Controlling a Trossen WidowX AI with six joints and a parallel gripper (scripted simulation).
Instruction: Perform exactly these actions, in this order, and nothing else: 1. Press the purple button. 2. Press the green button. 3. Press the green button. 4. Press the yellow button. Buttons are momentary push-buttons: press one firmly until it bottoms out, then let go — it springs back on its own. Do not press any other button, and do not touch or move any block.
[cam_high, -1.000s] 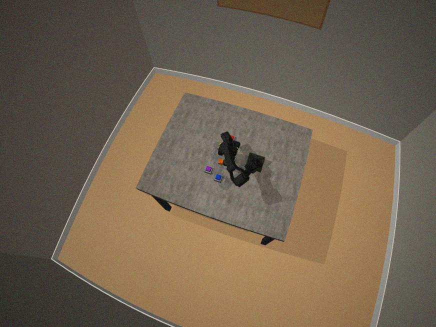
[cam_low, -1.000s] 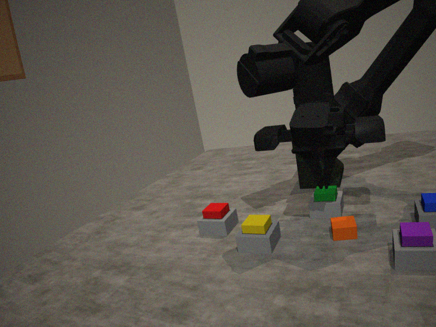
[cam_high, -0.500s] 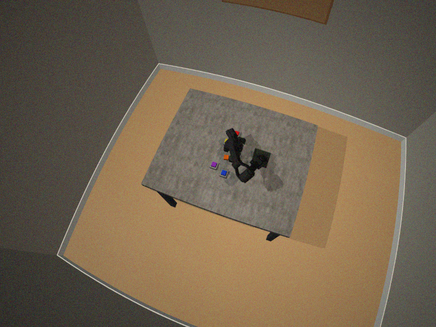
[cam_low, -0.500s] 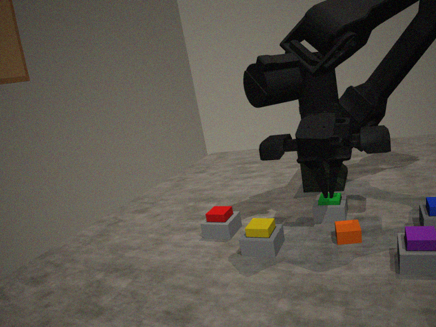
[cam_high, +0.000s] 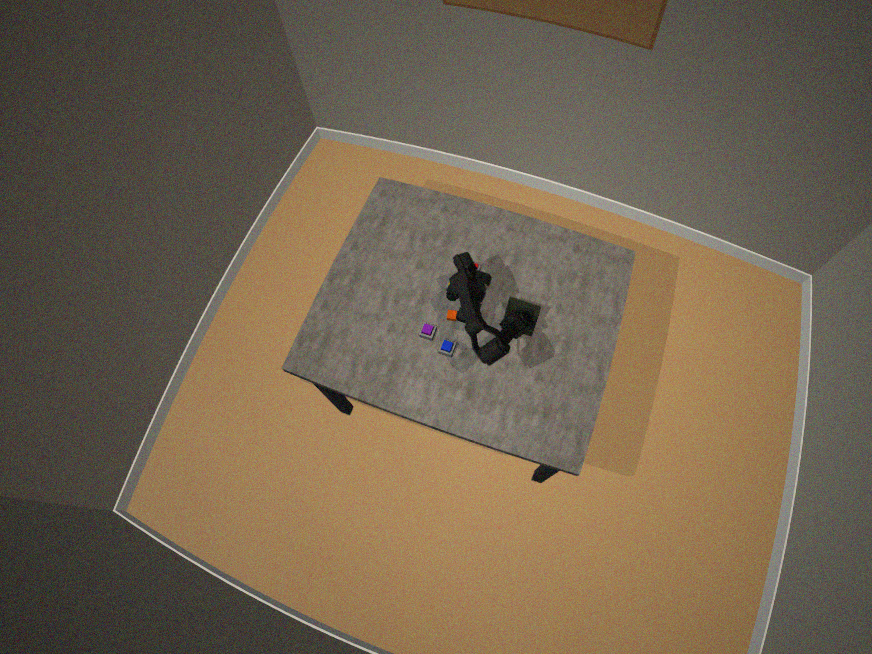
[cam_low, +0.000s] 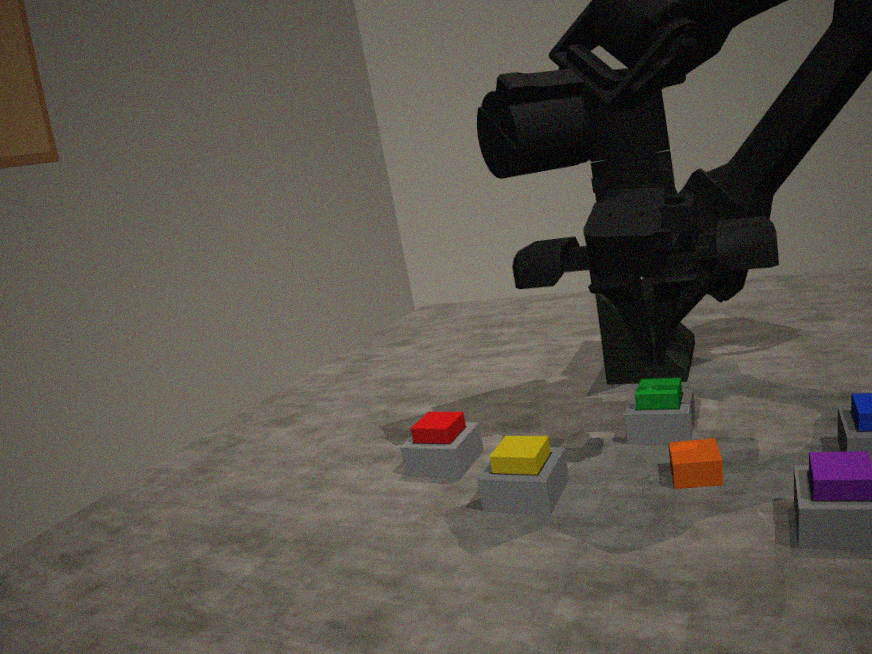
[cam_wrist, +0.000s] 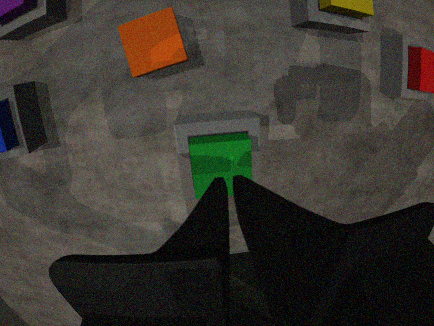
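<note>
The green button (cam_low: 657, 400) (cam_wrist: 218, 150) stands with its cap raised above its grey housing; the arm hides it in the top view. My gripper (cam_low: 656, 364) (cam_wrist: 228, 185) is shut and empty, pointing down, with its tips close above the green cap. The exact gap is hard to tell in the dark. The purple button (cam_high: 427, 328) (cam_low: 839, 478) (cam_wrist: 16, 9) has its cap up, at the right in the exterior view. The yellow button (cam_low: 519, 456) (cam_wrist: 349, 5) also has its cap up, at front left of the green one there. Nothing touches the purple or yellow button.
An orange block (cam_high: 452, 315) (cam_low: 695, 464) (cam_wrist: 152, 42) lies between the green and purple buttons. The red button (cam_low: 438, 428) (cam_wrist: 424, 70) stands beside the yellow one. The blue button (cam_high: 447, 345) (cam_low: 862, 412) (cam_wrist: 6, 127) stands near the purple one.
</note>
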